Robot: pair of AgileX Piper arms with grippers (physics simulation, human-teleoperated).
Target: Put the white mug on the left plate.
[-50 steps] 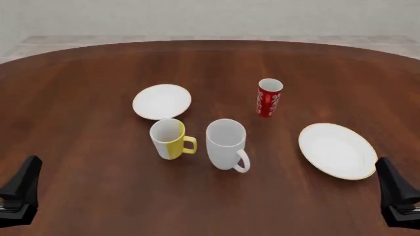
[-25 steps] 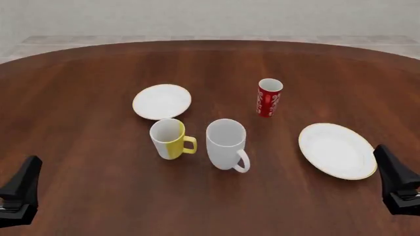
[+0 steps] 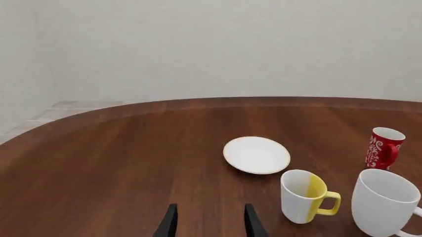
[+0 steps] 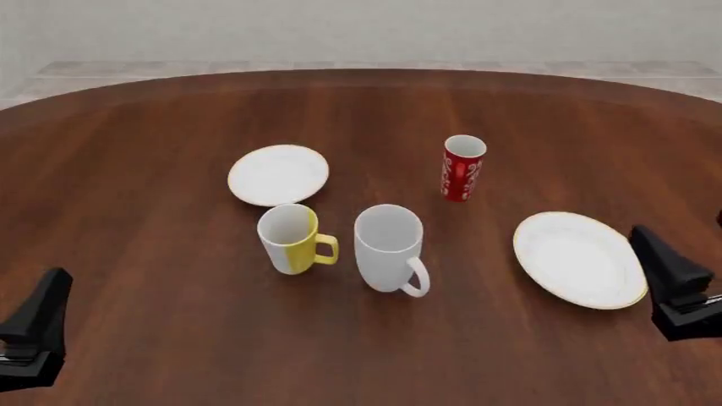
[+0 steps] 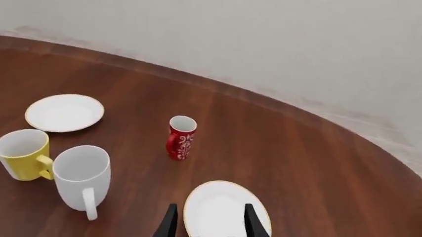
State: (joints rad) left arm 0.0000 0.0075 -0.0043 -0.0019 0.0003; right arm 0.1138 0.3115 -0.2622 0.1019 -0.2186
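Left wrist view: my left gripper [image 3: 207, 222] had its fingers spread with nothing between them, low over bare table [image 3: 118, 163]. The white mug [image 3: 384, 202] stood upright beside the white-and-yellow mug [image 3: 303, 196]; the left plate [image 3: 256, 154] lay beyond them, bare. The red patterned cup [image 3: 382, 148] stood farther off.

Front view: the white mug [image 4: 390, 249] stood mid-table, handle toward me and to the right, just near of the left plate [image 4: 279, 174] and apart from it. My left gripper [image 4: 34, 334] sat where it had been a second earlier. My right gripper [image 4: 674, 283] had crept forward and inward, to the near edge of the larger plate [image 4: 580, 258]. Judgement: the right arm was starting its reach; nothing grasped yet.

Right wrist view: my right gripper [image 5: 208, 221] was spread, empty, over the larger plate [image 5: 221, 207], the white mug [image 5: 82, 175] well off to one side.
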